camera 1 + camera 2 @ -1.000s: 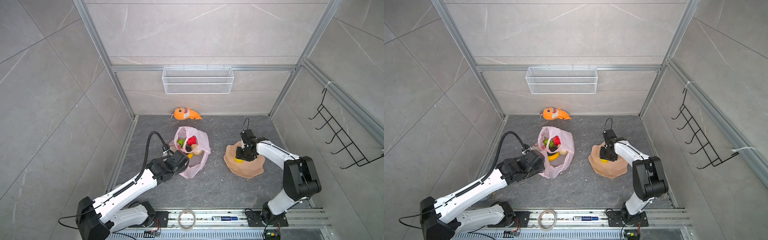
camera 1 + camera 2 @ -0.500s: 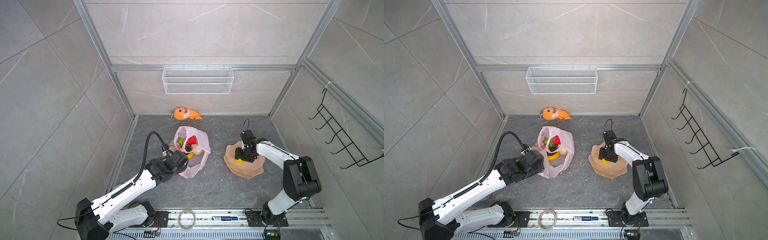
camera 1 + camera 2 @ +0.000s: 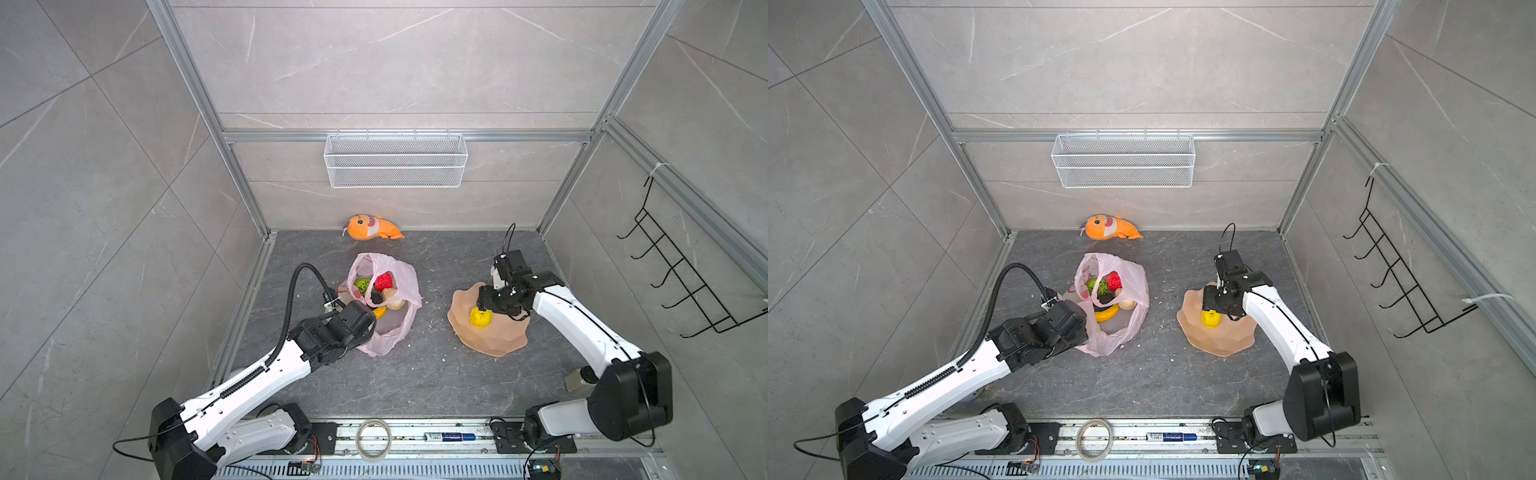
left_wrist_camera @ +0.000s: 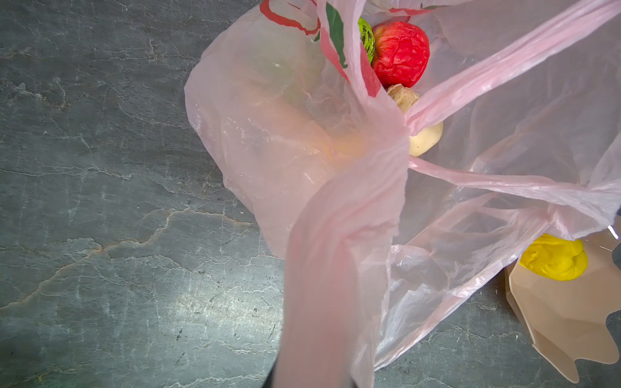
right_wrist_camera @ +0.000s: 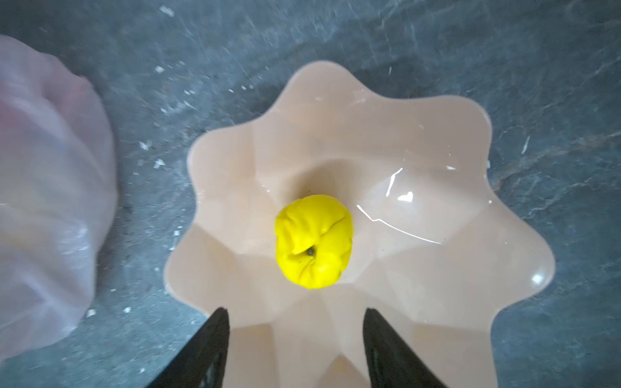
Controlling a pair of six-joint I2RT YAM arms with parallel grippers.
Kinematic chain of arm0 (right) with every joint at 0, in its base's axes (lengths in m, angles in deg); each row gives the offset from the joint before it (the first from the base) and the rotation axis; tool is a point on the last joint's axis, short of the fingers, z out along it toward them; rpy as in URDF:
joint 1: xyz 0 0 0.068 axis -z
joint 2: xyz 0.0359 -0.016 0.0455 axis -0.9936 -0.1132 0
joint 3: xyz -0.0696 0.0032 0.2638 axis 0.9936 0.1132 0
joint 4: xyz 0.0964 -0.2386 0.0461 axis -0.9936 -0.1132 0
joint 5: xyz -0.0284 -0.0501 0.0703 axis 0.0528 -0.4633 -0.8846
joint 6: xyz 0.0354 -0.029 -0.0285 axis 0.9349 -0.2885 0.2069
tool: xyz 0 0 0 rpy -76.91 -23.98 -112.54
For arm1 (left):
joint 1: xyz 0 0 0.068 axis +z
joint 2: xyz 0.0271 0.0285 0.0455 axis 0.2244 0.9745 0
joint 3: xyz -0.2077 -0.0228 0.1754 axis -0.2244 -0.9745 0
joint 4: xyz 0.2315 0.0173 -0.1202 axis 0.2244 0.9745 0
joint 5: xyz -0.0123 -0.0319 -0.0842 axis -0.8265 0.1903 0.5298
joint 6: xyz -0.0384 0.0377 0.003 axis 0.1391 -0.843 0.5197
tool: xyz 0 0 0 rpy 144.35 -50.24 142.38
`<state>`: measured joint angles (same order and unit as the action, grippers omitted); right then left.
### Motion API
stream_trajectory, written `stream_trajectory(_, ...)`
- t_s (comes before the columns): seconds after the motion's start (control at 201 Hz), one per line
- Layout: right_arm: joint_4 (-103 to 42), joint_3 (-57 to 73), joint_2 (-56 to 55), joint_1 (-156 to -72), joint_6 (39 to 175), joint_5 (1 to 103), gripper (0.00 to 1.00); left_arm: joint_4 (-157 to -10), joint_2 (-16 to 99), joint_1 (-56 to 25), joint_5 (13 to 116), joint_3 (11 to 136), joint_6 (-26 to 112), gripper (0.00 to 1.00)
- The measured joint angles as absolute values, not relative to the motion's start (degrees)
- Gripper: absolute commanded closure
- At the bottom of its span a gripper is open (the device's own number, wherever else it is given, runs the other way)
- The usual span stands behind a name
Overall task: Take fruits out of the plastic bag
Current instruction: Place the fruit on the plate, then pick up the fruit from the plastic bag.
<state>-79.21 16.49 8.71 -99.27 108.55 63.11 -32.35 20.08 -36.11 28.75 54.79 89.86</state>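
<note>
Only the left wrist view shows how the plastic bag is held: one pink loop handle, drawn into a band, runs straight into the left gripper, which is clamped on it, though the film hides the tips. That view also shows the red fruit and the beige fruit lying in the bag's open mouth; a top view adds the bumpy green ball and the banana there. The right wrist view alone shows the right gripper with its two black fingers spread apart and nothing between them, above the peach plate. The yellow fruit lies in the plate's middle, just beyond the fingertips and untouched. In both top views the left arm stretches low over the floor to the bag's near side, while the right arm reaches forward, wrist bent down over the plate.
</note>
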Motion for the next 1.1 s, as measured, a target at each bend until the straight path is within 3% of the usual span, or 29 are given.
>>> stream_trajectory(0.284, -79.28, 3.61, 9.23, -123.94, 110.12, 63.87, 0.57, -32.52, 19.55, -36.11, 28.77, 52.32, 90.34, 1.0)
stream_trajectory(0.493, -73.84, -0.58, -1.19, -135.73, 111.3, 62.49, 0.64, -32.52, 18.15, -36.05, 28.77, 52.25, 90.58, 1.0)
stream_trajectory(0.737, -70.38, -5.44, -15.64, -137.1, 111.02, 59.87, 0.63, -32.63, 18.13, -35.89, 28.83, 51.25, 91.22, 1.0)
stream_trajectory(1.1, -69.49, -15.64, -28.32, -134.28, 108.44, 65.31, 0.46, -33.55, 16.73, -35.89, 29.97, 49.26, 91.39, 1.0)
